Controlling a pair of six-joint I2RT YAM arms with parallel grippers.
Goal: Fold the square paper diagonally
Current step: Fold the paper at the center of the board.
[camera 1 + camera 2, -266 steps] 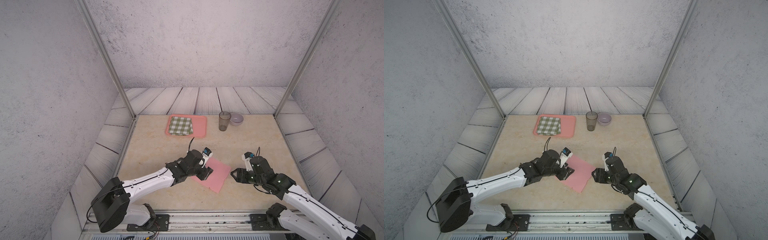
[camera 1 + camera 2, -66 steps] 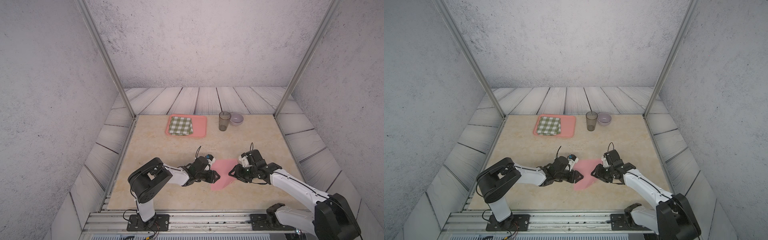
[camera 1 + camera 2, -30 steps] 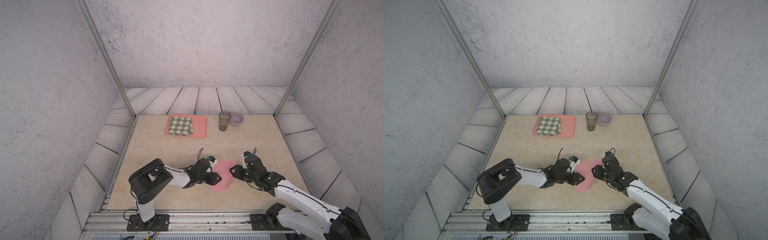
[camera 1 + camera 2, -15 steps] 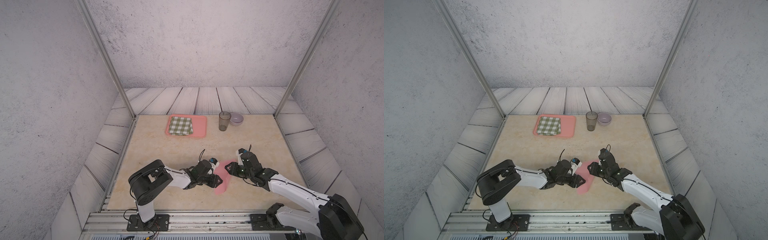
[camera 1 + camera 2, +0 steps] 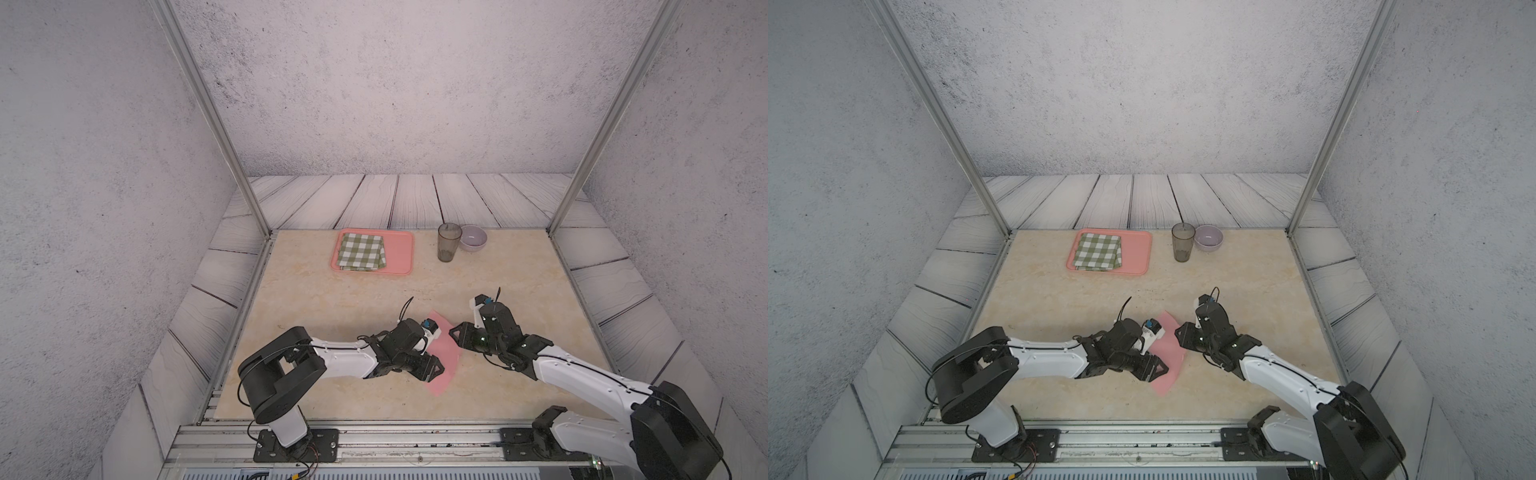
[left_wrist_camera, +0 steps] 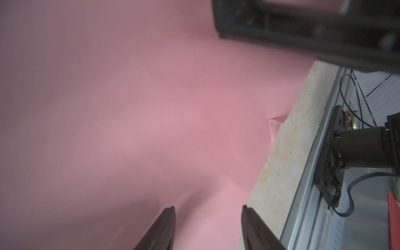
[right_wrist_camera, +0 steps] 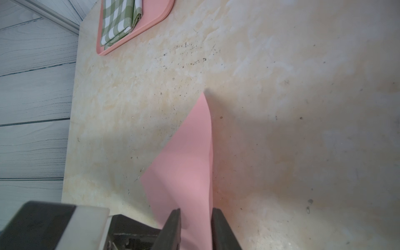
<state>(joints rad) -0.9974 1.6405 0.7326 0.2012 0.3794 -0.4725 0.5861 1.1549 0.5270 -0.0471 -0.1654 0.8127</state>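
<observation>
Left gripper (image 6: 207,211) sits low with its dark tapered fingers parted over the square paper (image 6: 151,119), pinching nothing. Right gripper (image 7: 195,213) is narrower, its jaws astride a raised edge of the thin, matte pink sheet, with a gap showing, not clamped. The paper lies slightly buckled and roughly triangular on the mottled beige tabletop (image 5: 332,307), between both arms.

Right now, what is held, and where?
Nothing firmly: the right gripper straddles an edge of the pink paper, jaws apart; the left gripper is open.

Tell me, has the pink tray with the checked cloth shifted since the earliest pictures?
No. The pink tray still sits at the table's far edge, left of the tumbler, as before.
</observation>
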